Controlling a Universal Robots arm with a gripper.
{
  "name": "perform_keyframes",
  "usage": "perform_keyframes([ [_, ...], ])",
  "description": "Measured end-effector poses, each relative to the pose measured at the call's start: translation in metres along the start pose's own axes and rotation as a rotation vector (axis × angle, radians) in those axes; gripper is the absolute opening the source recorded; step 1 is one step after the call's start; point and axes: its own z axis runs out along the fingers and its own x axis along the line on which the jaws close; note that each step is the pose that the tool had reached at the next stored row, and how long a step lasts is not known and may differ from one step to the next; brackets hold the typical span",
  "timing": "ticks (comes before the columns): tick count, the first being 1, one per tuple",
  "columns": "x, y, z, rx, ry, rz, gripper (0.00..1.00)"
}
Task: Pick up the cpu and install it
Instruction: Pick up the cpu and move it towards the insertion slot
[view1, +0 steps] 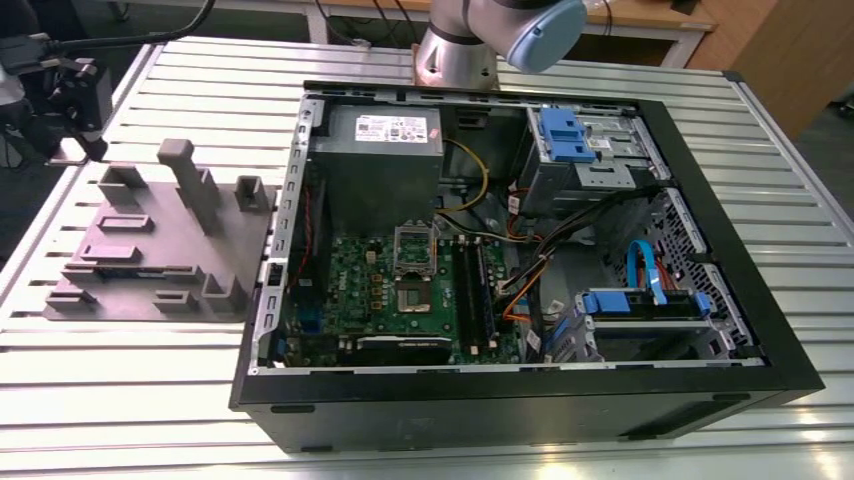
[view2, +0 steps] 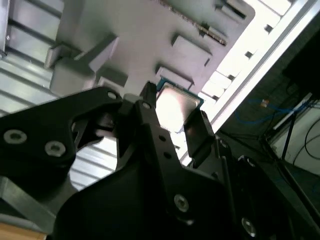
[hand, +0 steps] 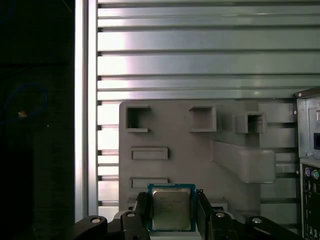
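Note:
The cpu (hand: 171, 210), a small square chip with a shiny silver top and a blue-green rim, sits between the two black fingers of my gripper (hand: 172, 202), which is shut on its opposite edges. In the second wrist view the cpu (view2: 176, 101) hangs above the grey plastic tray (view2: 150, 30), lifted off it. In the exterior view my gripper (view1: 78, 110) is over the table's far left, beside the tray (view1: 154, 250). The green motherboard (view1: 400, 290) with its metal-framed socket (view1: 414, 262) lies inside the open computer case (view1: 534, 400), well to the exterior view's right of my gripper.
The grey tray (hand: 200, 150) has several raised blocks and pockets. The slatted metal table (view1: 200, 70) runs under everything. Inside the case are a power supply (view1: 380, 135), blue drive brackets (view1: 567, 135), and loose cables (view1: 561, 230). The case's black walls stand above the board.

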Motion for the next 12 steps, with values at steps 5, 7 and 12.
perform_keyframes([
  [5,-0.0001,0.0003,-0.0081,0.0,0.0,0.0,0.47],
  [7,-0.0001,0.0006,-0.0148,0.0001,0.0,0.0,0.47],
  [12,0.0,0.0009,-0.0227,-0.0006,-0.0002,0.0,0.47],
])
